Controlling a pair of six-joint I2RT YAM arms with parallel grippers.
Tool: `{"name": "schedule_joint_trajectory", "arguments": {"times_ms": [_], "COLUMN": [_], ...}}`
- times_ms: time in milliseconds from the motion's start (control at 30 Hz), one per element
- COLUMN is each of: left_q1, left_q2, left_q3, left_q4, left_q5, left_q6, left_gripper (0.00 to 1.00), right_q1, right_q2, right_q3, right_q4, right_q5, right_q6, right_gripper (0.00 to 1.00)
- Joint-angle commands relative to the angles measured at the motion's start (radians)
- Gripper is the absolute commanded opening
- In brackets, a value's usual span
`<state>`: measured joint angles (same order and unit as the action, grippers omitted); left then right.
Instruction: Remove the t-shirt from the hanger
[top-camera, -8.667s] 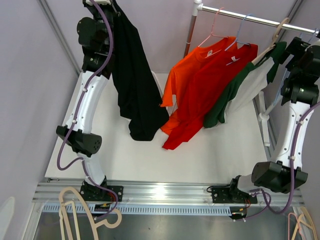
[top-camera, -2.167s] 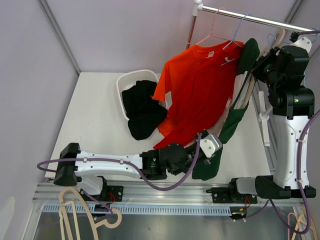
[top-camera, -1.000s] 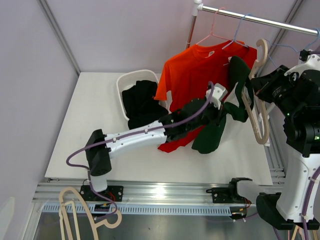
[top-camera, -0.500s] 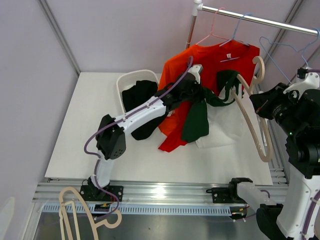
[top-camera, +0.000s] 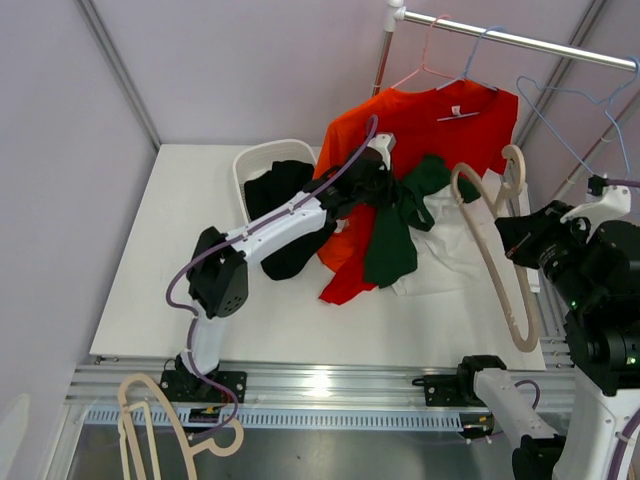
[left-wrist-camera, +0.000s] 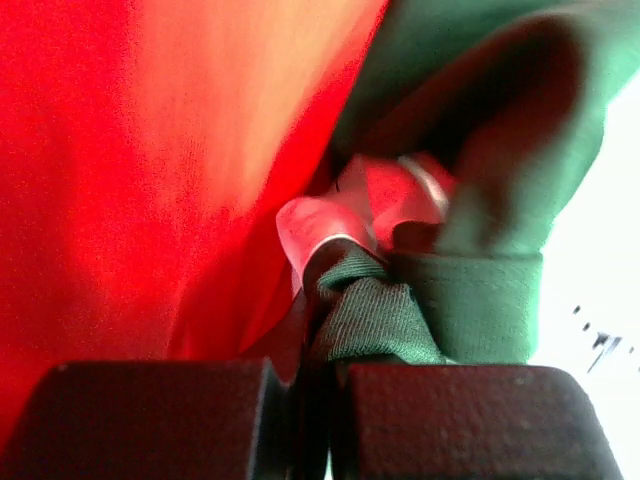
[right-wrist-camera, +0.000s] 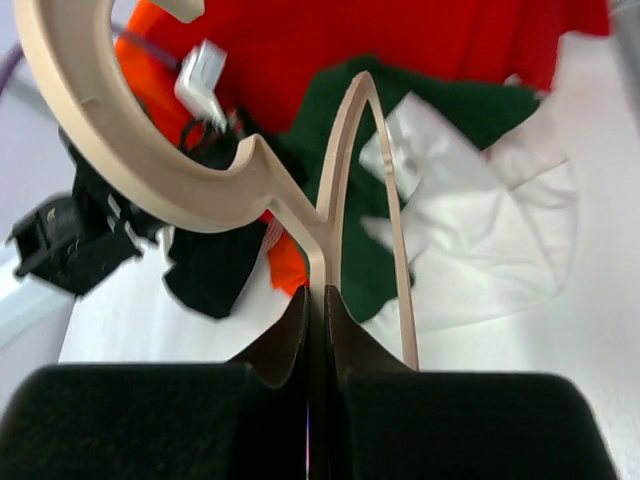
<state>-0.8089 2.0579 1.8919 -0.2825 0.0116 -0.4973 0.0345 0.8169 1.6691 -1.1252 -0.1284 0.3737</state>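
Hanging bare in the right gripper (right-wrist-camera: 316, 320), the beige curved plastic hanger (right-wrist-camera: 140, 165) no longer carries any cloth. A second ago the dark green collar was still looped over one of its ends. Now the hanger sits clear at the right edge of the white table (top-camera: 180, 260), with the gripper's fingers pressed together on the thin neck where the hook meets the shoulders.

The dark green and white t-shirt (top-camera: 392, 240) has come away with the left gripper (left-wrist-camera: 312, 390), which has pulled back toward the far middle of the table, in front of the red t-shirts (top-camera: 440, 110) on the metal rail (top-camera: 500, 38). Its fingers pinch a bunched fold of green fabric. The rest of the shirt trails down from there, and its white part lies spread on the table toward the right edge.

Shirt and hanger are now apart, so the removal itself looks done. What likely remains is putting the shirt down, perhaps in the white laundry basket (top-camera: 250, 165) at the far edge with the black garment (top-camera: 285, 190).
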Motion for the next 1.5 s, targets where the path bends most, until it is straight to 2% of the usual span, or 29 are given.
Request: {"name": "schedule_joint_trajectory", "arguments": {"times_ms": [0, 100, 267, 333, 400, 500, 667, 833, 1033, 1133, 1200, 1267, 1300, 1333, 1400, 1467], "left_q1": [-0.018, -0.033, -0.061, -0.079, -0.079, -0.082, -0.084, -0.069, -0.042, -0.041, -0.041, -0.038, -0.036, -0.024, -0.010, 0.004], "left_q2": [-0.087, -0.160, -0.292, -0.340, -0.381, -0.429, -0.525, -0.582, -0.671, -0.731, -0.774, -0.844, -0.866, -0.899, -0.900, -0.889], "left_q3": [-0.062, -0.160, -0.321, -0.329, -0.324, -0.277, -0.096, -0.002, 0.062, 0.081, 0.076, 0.064, 0.062, 0.088, 0.119, 0.188], "left_q4": [0.014, 0.032, 0.098, 0.088, 0.077, 0.046, -0.082, -0.101, -0.066, -0.084, -0.083, -0.066, -0.058, -0.060, -0.075, -0.086], "left_q5": [0.016, 0.034, 0.152, 0.174, 0.261, 0.339, 0.281, 0.248, 0.404, 0.546, 0.574, 0.544, 0.497, 0.391, 0.357, 0.253], "left_q6": [0.025, 0.069, 0.162, 0.192, 0.215, 0.241, 0.316, 0.379, 0.342, 0.310, 0.309, 0.322, 0.331, 0.373, 0.390, 0.413], "left_gripper": [0.01, 0.01, 0.01, 0.01, 0.01, 0.01, 0.01, 0.01, 0.01, 0.01, 0.01, 0.04, 0.07, 0.10, 0.06, 0.01], "right_q1": [0.002, 0.002, 0.001, 0.001, 0.001, 0.001, 0.001, 0.001, -0.021, -0.025, -0.056, -0.079, -0.087, -0.108, -0.117, -0.128], "right_q2": [-0.086, -0.124, -0.058, -0.027, 0.017, 0.083, 0.203, 0.310, 0.407, 0.448, 0.491, 0.528, 0.539, 0.573, 0.585, 0.611], "right_q3": [-0.027, -0.068, -0.097, -0.111, -0.124, -0.108, -0.025, 0.084, 0.167, 0.170, 0.184, 0.190, 0.192, 0.193, 0.195, 0.195], "right_q4": [0.198, 0.300, 0.337, 0.373, 0.412, 0.494, 0.568, 0.597, 0.639, 0.676, 0.683, 0.699, 0.705, 0.734, 0.755, 0.783], "right_q5": [0.189, 0.245, 0.305, 0.317, 0.326, 0.337, 0.378, 0.440, 0.460, 0.447, 0.443, 0.423, 0.412, 0.392, 0.382, 0.362], "right_q6": [0.036, 0.063, 0.028, 0.018, 0.011, -0.005, -0.061, -0.102, -0.108, -0.107, -0.105, -0.096, -0.091, -0.081, -0.085, -0.091], "right_gripper": [0.00, 0.00, 0.00, 0.00, 0.00, 0.00, 0.00, 0.00, 0.00, 0.00, 0.00, 0.00, 0.00, 0.00, 0.00, 0.00]}}
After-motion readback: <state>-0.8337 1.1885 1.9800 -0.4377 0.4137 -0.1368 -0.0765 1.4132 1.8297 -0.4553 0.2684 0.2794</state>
